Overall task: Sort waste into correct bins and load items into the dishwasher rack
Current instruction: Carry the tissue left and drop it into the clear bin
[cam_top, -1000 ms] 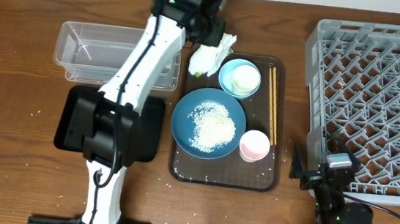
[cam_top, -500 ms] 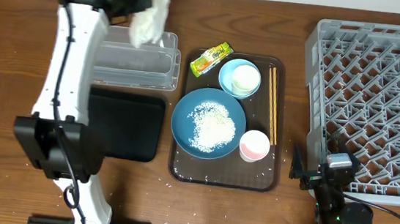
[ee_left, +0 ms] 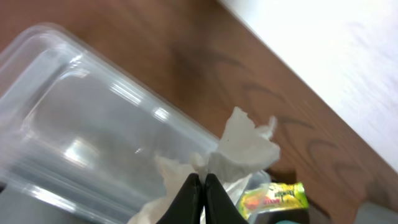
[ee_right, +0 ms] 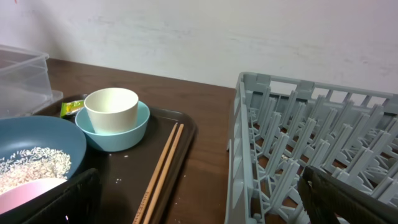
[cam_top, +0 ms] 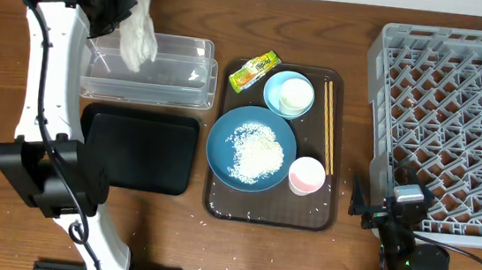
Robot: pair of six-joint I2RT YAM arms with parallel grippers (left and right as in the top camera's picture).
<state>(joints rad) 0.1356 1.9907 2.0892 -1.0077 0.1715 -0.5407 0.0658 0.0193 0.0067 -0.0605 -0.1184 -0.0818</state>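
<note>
White paper is hanging clamped in left gripper over tub's 10 o'clock corner, waste-sorting step, likely needing jaws parting next to drop it, while right gripper is idling wide apart at rack's 7 o'clock.

In my left wrist view only the tips of my left gripper show at the bottom edge, pinched on the white paper, whose lower folds run out of the picture. The paper covers part of the snack wrapper, whose print is too blurred to read. The clear tub is cut off at the left and bottom. From my right wrist, my right fingers are dark shapes clipped by the bottom corners. The pink cup shows only a rim, the light-blue bowl hides most of the wrapper, and the rack runs off the right edge.
</note>
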